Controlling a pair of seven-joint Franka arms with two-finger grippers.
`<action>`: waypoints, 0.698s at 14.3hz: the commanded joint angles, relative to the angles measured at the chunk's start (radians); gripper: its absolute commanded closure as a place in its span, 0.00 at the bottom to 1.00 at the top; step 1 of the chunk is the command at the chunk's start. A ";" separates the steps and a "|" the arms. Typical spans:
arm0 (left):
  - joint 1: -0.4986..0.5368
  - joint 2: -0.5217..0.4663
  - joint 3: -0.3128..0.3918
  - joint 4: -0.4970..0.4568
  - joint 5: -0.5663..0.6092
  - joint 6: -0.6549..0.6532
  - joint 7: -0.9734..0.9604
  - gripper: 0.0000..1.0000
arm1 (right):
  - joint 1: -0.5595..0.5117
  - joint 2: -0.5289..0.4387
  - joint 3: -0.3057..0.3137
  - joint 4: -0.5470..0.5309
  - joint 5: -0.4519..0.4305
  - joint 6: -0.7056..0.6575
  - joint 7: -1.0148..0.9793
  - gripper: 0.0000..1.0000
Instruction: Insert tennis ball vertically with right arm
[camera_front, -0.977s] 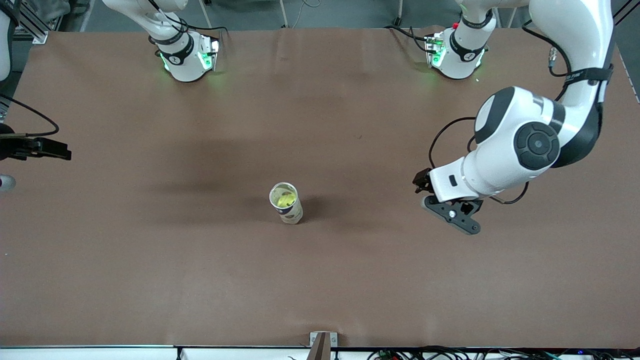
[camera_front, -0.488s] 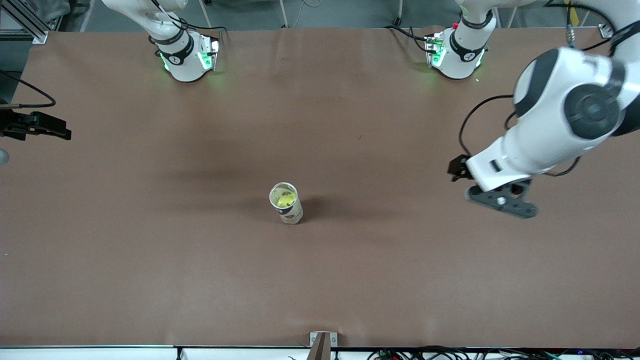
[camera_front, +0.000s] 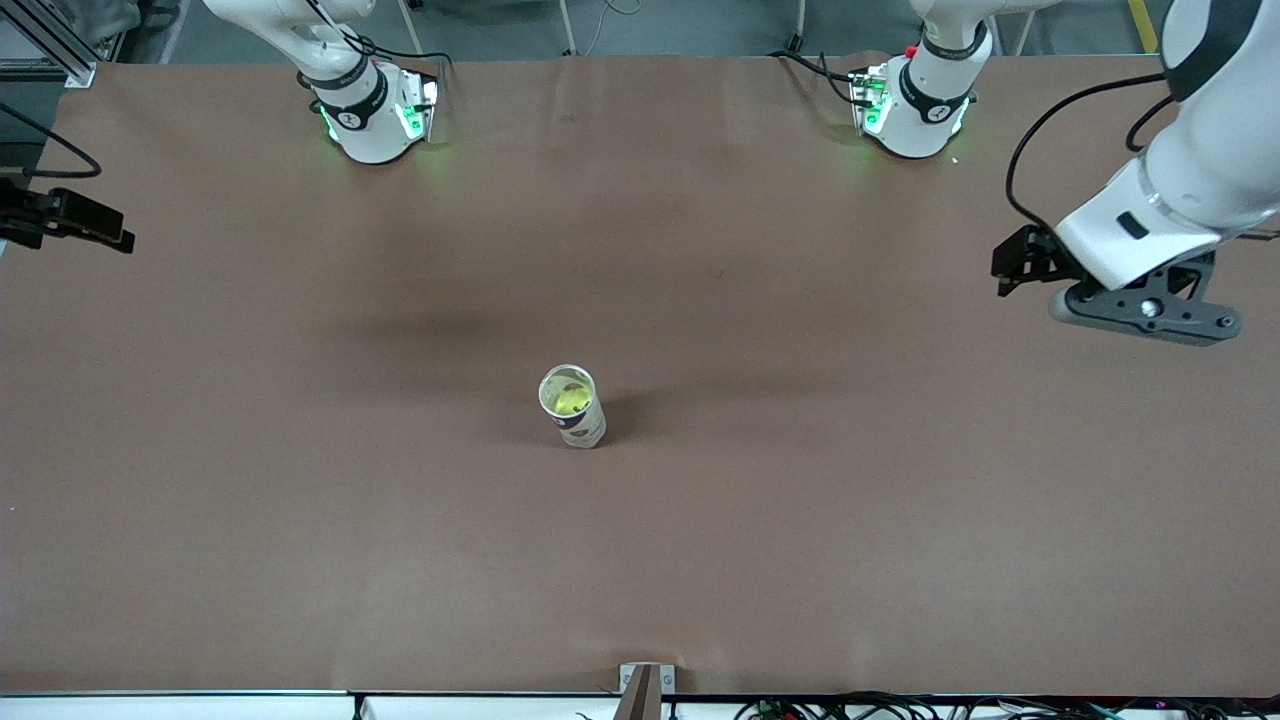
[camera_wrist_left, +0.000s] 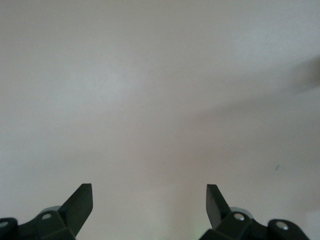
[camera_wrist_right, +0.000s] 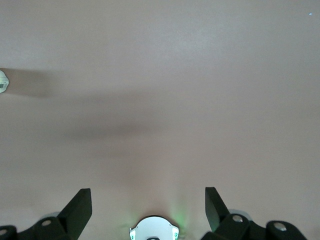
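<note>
tennis ball (camera_front: 571, 402) sits inside upright clear tube (camera_front: 574, 408) mid table, so insertion looks done; right gripper (camera_wrist_right: 148, 206) wide and empty over the right arm's end of the brown table (camera_front: 300, 520), left gripper (camera_wrist_left: 149, 203) also wide, empty, over its own end, both clear of the tube

Plain brown paper-covered table (camera_front: 400, 520), clear plastic tube with dark label band (camera_front: 580, 425) at frame centre, yellow-green fuzzy tennis ball (camera_front: 570, 401) inside, white arms with green-lit bases along the top edge
</note>
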 joint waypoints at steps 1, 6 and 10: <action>0.012 -0.066 0.043 -0.003 -0.016 -0.027 -0.002 0.00 | 0.007 -0.148 -0.011 -0.186 0.014 0.097 0.018 0.00; -0.189 -0.170 0.344 -0.078 -0.066 -0.076 0.019 0.00 | 0.002 -0.187 -0.013 -0.202 0.037 0.151 0.016 0.00; -0.197 -0.264 0.369 -0.185 -0.091 -0.033 0.031 0.00 | -0.002 -0.180 -0.007 -0.196 0.033 0.146 0.015 0.00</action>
